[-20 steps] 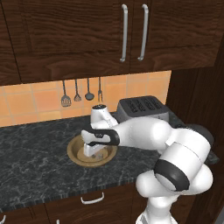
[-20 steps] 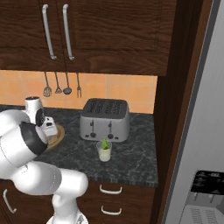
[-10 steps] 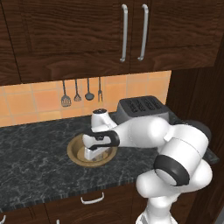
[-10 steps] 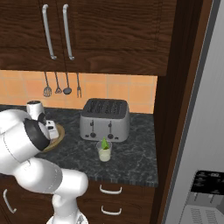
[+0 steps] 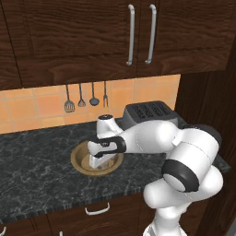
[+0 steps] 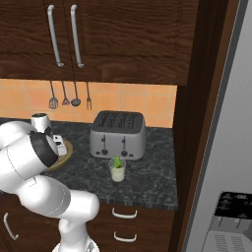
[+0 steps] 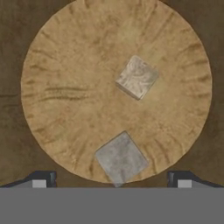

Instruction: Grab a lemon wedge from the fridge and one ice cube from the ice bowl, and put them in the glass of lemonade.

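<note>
Hovering our gripper (image 7: 112, 180) straight down over the ice bowl (image 7: 52, 100) on the dark counter (image 5: 32, 156), fingers spread wide with nothing between them. We see two ice cubes (image 7: 136, 77) in the bowl, one near its middle, the other (image 7: 120, 158) lying between our fingertips. The glass of lemonade (image 6: 117, 170) stands before the toaster (image 6: 118, 134), lemon wedge (image 6: 117, 161) already in it.

Dark wood wall cabinets (image 5: 92, 37) with long steel handles were hung above an orange tiled backsplash (image 5: 41, 106). A black speckled stone counter (image 5: 37, 184) was set over dark drawers (image 6: 123, 226).
</note>
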Controlling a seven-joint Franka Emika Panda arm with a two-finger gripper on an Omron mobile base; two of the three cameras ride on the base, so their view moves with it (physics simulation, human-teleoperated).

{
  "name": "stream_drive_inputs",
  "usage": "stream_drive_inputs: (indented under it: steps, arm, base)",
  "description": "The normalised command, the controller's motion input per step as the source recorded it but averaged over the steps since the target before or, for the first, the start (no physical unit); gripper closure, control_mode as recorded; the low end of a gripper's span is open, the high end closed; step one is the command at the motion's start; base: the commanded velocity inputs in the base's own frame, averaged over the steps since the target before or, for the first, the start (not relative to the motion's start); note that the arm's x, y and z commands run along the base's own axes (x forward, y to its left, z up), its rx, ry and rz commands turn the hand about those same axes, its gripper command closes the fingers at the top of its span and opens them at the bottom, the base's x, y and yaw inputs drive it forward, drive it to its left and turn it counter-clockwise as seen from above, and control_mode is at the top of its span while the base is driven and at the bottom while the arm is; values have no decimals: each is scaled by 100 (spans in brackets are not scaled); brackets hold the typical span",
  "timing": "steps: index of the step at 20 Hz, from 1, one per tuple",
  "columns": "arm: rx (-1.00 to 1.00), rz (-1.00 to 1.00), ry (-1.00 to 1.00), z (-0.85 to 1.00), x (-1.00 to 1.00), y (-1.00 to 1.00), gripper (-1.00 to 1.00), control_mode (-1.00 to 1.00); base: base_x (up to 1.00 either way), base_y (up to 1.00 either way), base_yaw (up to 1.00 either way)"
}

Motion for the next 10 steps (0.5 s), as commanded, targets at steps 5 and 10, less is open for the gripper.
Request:
stream_drive_inputs:
  steps: [5, 10]
  arm:
    - [0, 0, 0, -2, 0, -4, -100, -100]
    - [0, 0, 0, -26, 0, -12, -100, -100]
  base:
    - [0, 0, 0]
    - [0, 0, 0]
